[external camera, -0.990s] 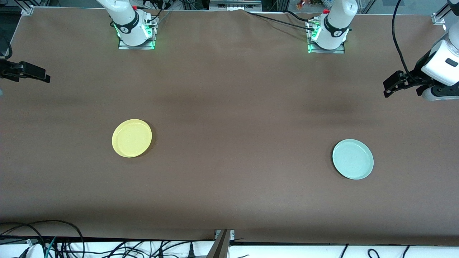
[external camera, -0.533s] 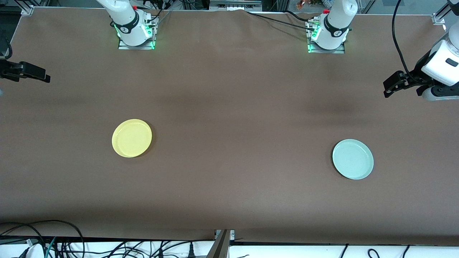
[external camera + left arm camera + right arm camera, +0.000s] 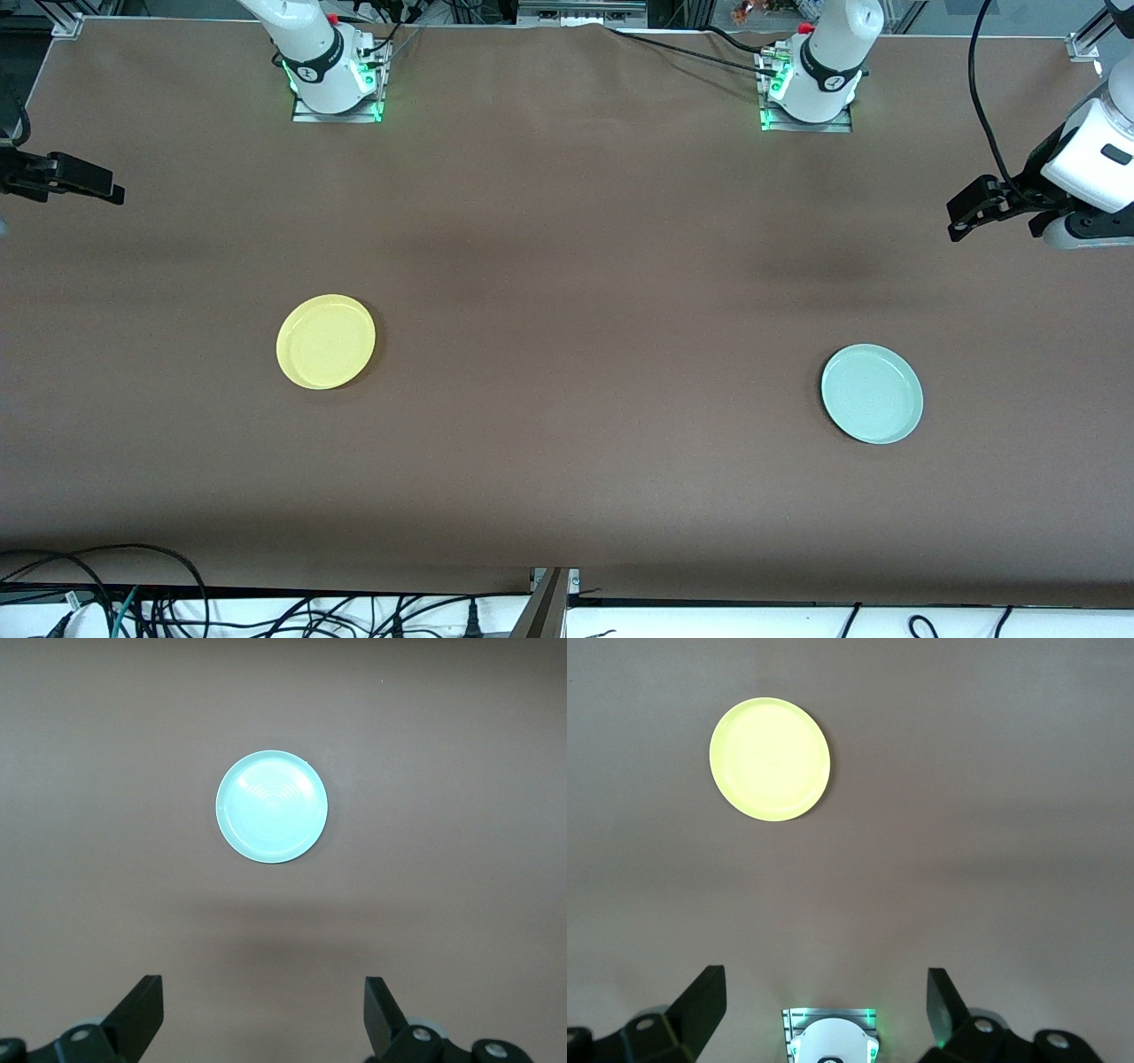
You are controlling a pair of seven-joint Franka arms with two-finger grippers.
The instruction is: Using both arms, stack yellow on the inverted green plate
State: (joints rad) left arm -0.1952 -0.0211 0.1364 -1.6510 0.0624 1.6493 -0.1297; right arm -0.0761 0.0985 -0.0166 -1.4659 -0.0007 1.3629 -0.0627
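Both arms wait raised, left end effector [image 3: 261, 1019] fingers apart above the green plate [image 3: 272, 806], right end effector [image 3: 824, 1010] apart above the yellow [image 3: 770, 758]

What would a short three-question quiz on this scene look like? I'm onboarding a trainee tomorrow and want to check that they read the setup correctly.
1. True or false: the yellow plate already rests on the green plate.
2. Which plate lies nearer the front camera? A) yellow B) green
3. Fill in: both the left gripper and the right gripper are ____ and hold nothing.

Key: 1 false, the plates lie far apart on the brown table; 2 B; 3 open.
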